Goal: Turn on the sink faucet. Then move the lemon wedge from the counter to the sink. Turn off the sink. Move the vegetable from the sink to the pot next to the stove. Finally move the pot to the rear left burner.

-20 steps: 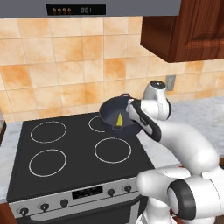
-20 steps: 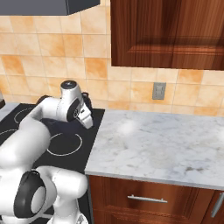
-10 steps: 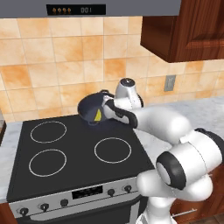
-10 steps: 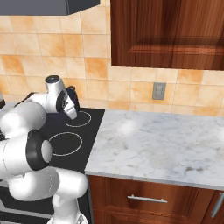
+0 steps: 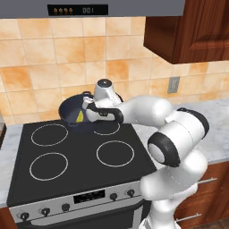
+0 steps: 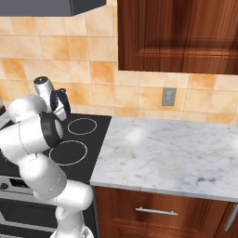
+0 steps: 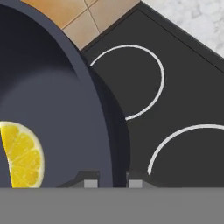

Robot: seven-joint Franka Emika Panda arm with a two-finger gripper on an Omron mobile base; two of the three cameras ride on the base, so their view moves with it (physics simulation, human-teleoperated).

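Two dark fingertips of the gripper [image 7: 112, 181] were pinched on the rim of the pot [image 5: 74, 111], one inside the wall and one outside, which is why the pot hung tilted in the air instead of sitting flat. It hovered above the stove [image 5: 76, 154], between the two back rings, just short of the rear left burner [image 5: 49, 133]. Inside, the lemon wedge [image 7: 19, 155] lay near the gripped side.
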